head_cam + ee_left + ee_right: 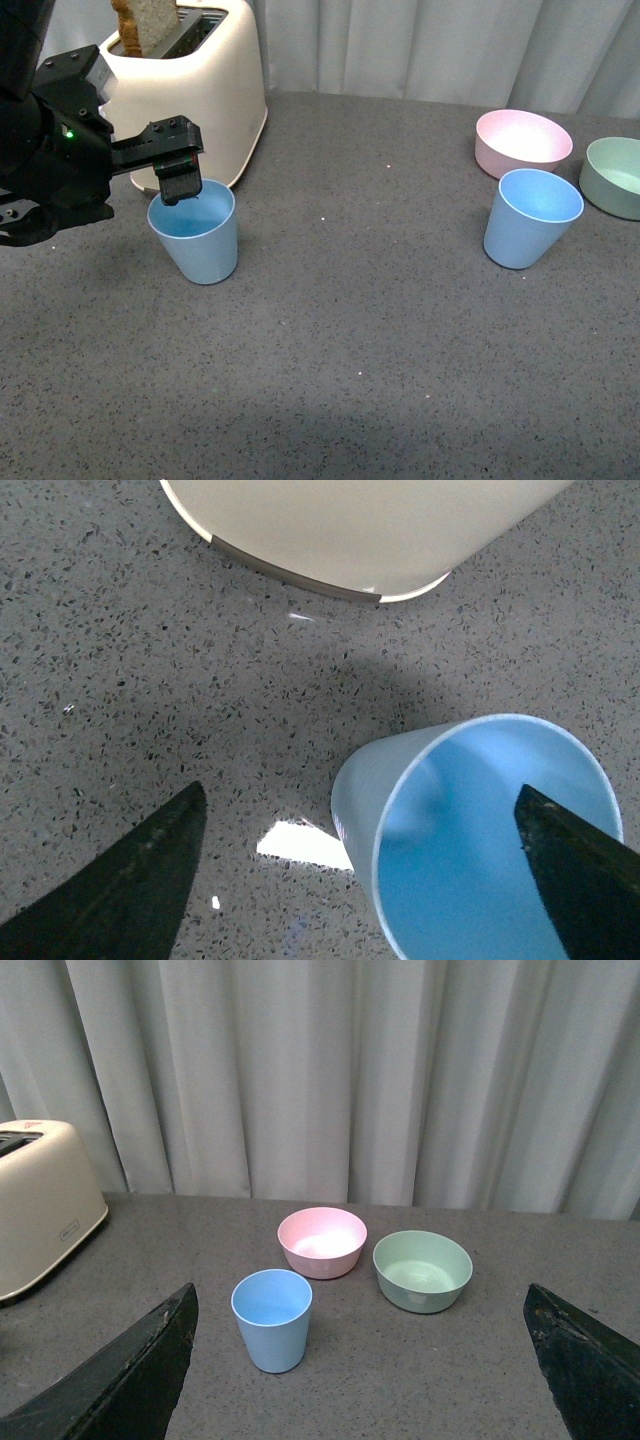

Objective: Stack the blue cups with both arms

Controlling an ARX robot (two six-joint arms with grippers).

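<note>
Two light blue cups stand upright on the grey table. The left cup point(197, 232) is just in front of the toaster. My left gripper point(178, 188) is open at its far rim. In the left wrist view the gripper point(355, 875) straddles the cup point(480, 840), with one finger point(575, 870) inside it and the other point(130, 880) outside over the table. The right cup point(530, 216) stands near the bowls. My right gripper point(355, 1380) is open and empty, raised well back from that cup point(272, 1318). The right arm is not in the front view.
A cream toaster point(190, 90) with bread in its slot stands at the back left, close behind the left cup. A pink bowl point(522, 142) and a green bowl point(615, 176) sit behind and to the right of the right cup. A grey curtain hangs behind the table.
</note>
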